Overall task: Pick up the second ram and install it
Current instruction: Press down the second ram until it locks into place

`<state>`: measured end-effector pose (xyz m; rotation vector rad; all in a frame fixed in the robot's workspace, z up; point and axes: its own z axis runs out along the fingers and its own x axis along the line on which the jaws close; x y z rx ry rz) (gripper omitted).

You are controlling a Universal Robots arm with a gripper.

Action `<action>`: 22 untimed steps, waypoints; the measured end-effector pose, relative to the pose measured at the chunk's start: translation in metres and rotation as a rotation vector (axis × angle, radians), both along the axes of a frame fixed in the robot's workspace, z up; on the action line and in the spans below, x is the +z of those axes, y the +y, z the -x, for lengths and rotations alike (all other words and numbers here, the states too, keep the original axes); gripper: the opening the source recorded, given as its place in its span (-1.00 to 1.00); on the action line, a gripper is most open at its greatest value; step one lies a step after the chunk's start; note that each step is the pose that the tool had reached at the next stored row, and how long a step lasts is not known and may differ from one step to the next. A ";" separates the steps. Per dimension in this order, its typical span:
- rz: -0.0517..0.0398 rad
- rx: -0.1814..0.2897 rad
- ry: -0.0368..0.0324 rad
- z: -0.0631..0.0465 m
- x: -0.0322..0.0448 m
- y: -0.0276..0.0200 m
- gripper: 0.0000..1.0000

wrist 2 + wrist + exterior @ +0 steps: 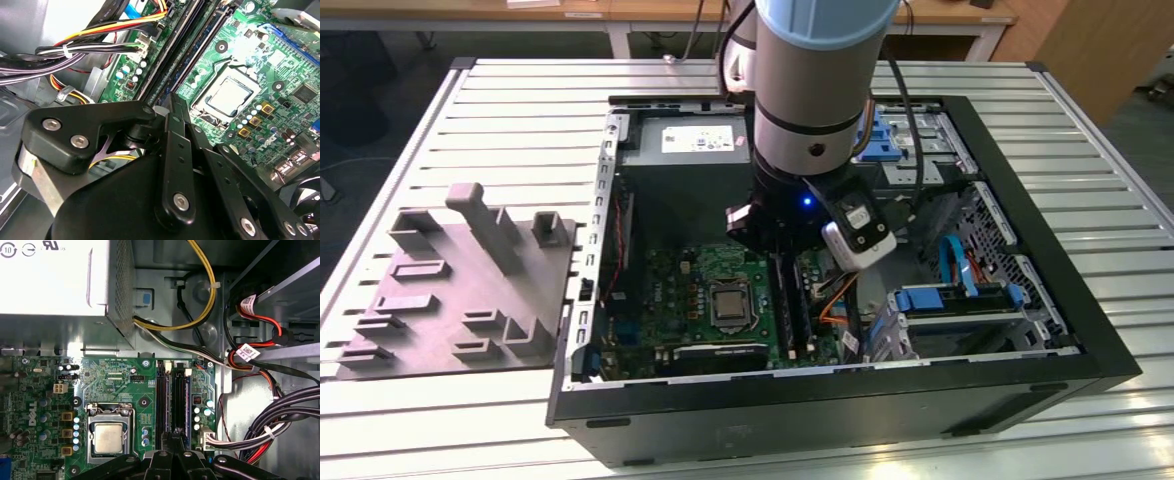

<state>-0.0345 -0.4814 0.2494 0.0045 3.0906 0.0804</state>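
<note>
My gripper (781,258) is low inside the open computer case (1067,300), right over the two long black memory slots (787,300) beside the processor socket (109,437). In both wrist views its fingers (175,436) are pressed together, shut, with the tips over the slot nearer the cable bundle. A thin dark stick, the second ram (179,400), appears to stand in that slot. I cannot tell whether the tips touch it. The slots (175,60) run away from the fingertips (169,107).
The grey fixture tray (454,290) with upright blocks lies at the exterior view's left, outside the case. The grey power supply (687,145) fills the far end of the case. Bundled cables (270,425) and blue drive brackets (954,300) crowd the side beyond the slots.
</note>
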 end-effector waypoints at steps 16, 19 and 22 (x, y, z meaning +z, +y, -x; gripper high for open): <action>-0.0003 0.000 0.0000 0.000 -0.0006 0.0118 -0.80; -0.0003 0.000 0.0000 0.000 -0.0008 0.0148 -0.80; -0.0003 0.000 0.0000 0.000 -0.0009 0.0161 -0.80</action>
